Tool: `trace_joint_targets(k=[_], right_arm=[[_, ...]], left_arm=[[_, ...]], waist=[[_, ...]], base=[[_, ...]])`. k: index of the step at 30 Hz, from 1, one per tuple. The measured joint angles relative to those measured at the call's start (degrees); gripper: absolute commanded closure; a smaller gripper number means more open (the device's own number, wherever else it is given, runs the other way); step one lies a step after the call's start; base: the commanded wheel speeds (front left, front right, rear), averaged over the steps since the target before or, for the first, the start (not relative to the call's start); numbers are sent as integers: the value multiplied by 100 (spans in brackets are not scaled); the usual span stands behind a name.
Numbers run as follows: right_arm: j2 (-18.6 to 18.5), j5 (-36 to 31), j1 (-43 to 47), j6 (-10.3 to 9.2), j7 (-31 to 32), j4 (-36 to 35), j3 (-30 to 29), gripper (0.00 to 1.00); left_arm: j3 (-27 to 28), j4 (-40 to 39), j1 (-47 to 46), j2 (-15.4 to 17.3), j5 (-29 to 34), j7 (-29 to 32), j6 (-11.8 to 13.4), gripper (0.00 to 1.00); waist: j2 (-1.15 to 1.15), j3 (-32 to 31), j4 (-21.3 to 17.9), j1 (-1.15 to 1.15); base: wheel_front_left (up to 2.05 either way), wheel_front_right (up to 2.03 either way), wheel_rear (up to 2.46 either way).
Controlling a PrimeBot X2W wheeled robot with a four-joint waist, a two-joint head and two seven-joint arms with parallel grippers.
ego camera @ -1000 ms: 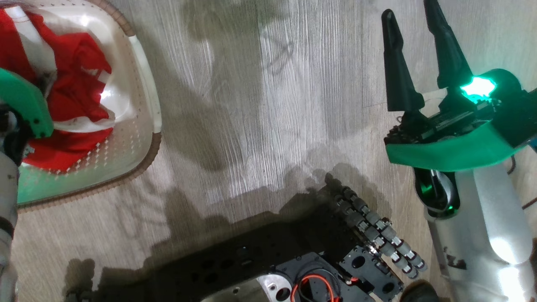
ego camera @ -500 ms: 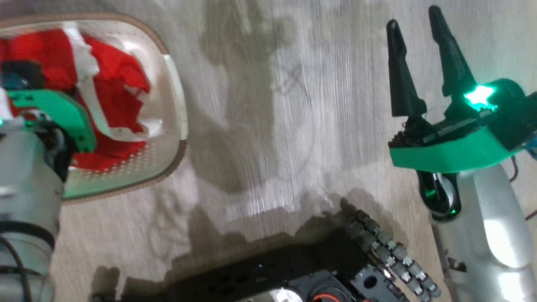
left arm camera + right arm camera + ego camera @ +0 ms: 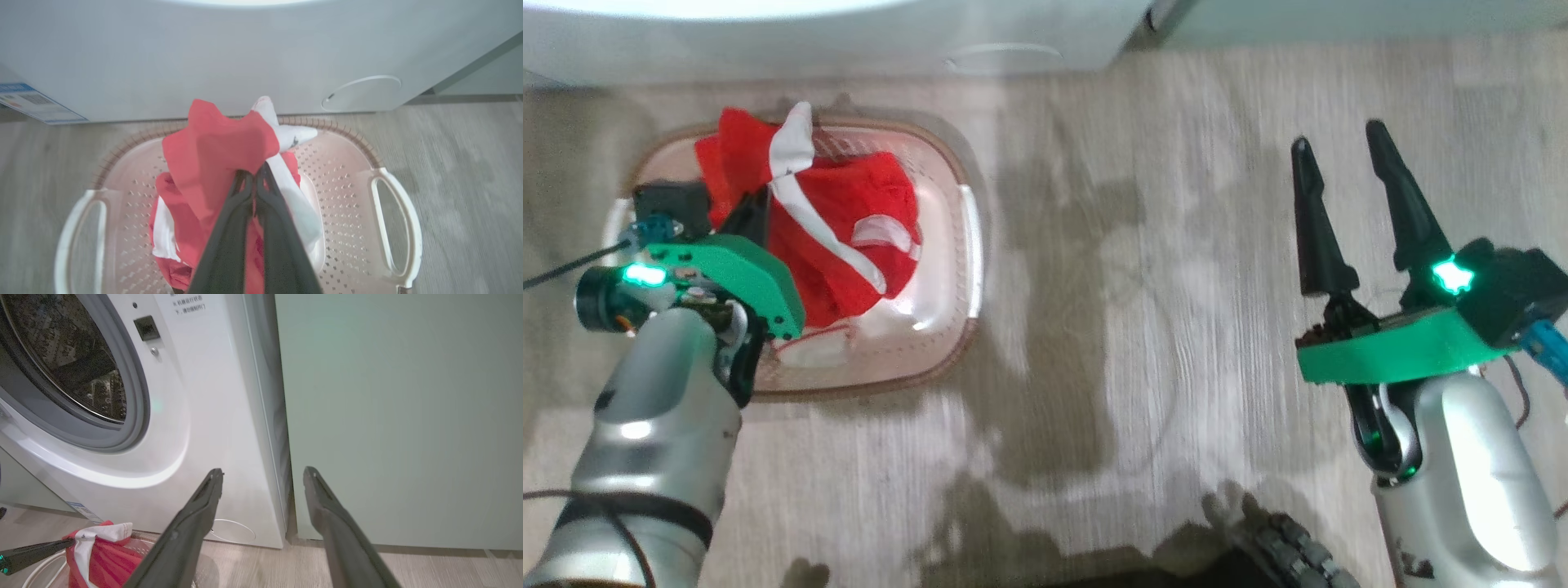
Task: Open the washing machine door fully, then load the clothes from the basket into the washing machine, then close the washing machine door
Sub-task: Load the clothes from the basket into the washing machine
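Left gripper (image 3: 254,174) pinched tight on clothes (image 3: 212,159), fabric bunched above basket (image 3: 347,163). Right gripper (image 3: 1338,137) spread wide, empty, touching nothing, over floor (image 3: 1135,327), well apart from basket.

**Tech A:** Chg vs. 1 s ago?

**Tech B:** Head cam re-aimed, so the whole frame has shifted; not obj. motion. The basket (image 3: 968,245) is now fully in frame, the washing machine (image 3: 849,41) front now runs along the top edge, and the robot base is nearly out at the bottom.

**Tech A:** L arm?

**Tech B:** The left gripper (image 3: 255,179) was open and is now closed on the clothes (image 3: 212,155). The red fabric, prev. slack in the basket, is now bunched and raised at the fingertips.
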Motion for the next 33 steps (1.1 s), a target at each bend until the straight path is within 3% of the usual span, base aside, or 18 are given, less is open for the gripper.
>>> trace_joint_targets(k=[7,16,24,33], right_arm=[[0,-53,262,0,18,29,-162,0],[1,-49,548,0,109,30,-304,0],[2,-49,818,0,213,136,-364,0],[5,-51,1396,0,357,213,-498,0]], left_arm=[[60,-1668,754,42,26,-47,255,100],[159,-3919,1706,345,58,234,821,100],[291,-5249,2671,475,58,563,1282,100],[369,-6041,3789,478,49,489,1616,100]], waist=[[0,-733,337,0],[0,-1408,468,0],[0,-1959,459,0],[0,-2652,425,0]], base=[[0,0,0],[0,0,0],[0,0,0],[0,0,0]])
